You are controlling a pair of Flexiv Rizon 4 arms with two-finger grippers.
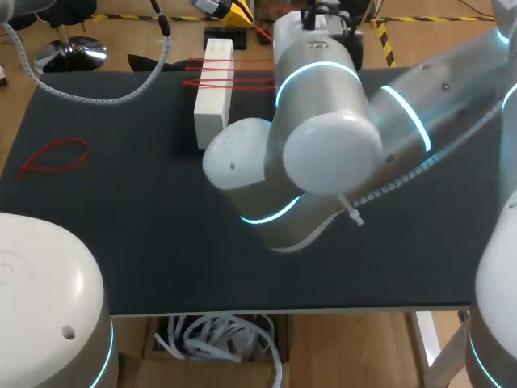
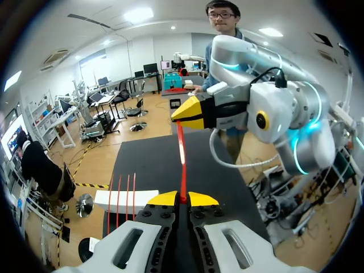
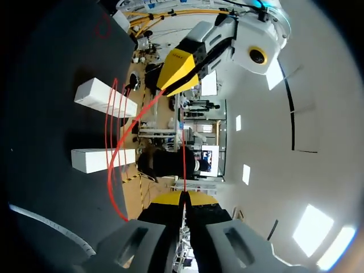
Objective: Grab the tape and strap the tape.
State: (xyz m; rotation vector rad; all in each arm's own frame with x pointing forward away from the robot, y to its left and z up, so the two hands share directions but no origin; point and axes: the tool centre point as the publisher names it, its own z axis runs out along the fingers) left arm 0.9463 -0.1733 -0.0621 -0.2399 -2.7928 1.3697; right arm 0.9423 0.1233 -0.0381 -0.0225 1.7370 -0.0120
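So our left tool is pinched tight on the red band, with both yellow tips pressing it from either side. From there the band runs straight ahead, pulled taut, to our right tool. That one's clamped on it too: in its own wrist view the tips are closed with the strand coming out from between them. So the tape is held stretched between the two tools. From the right wrist it reads as a loop, one strand straight and the other bowing out toward the white blocks.

The bit that matters: a block sits just beside the left tool's finger and lower down, with a few strapped bands already around it. Our held band lies parallel to those, crosswise to the block's long axis, just off its end. We reckon the next move is a sideways slide along that axis to get the loop over the end, and the left tool looks the nearer one.

A spare red loop lies on the desk, well apart. In the head view our right arm hides the right tool.
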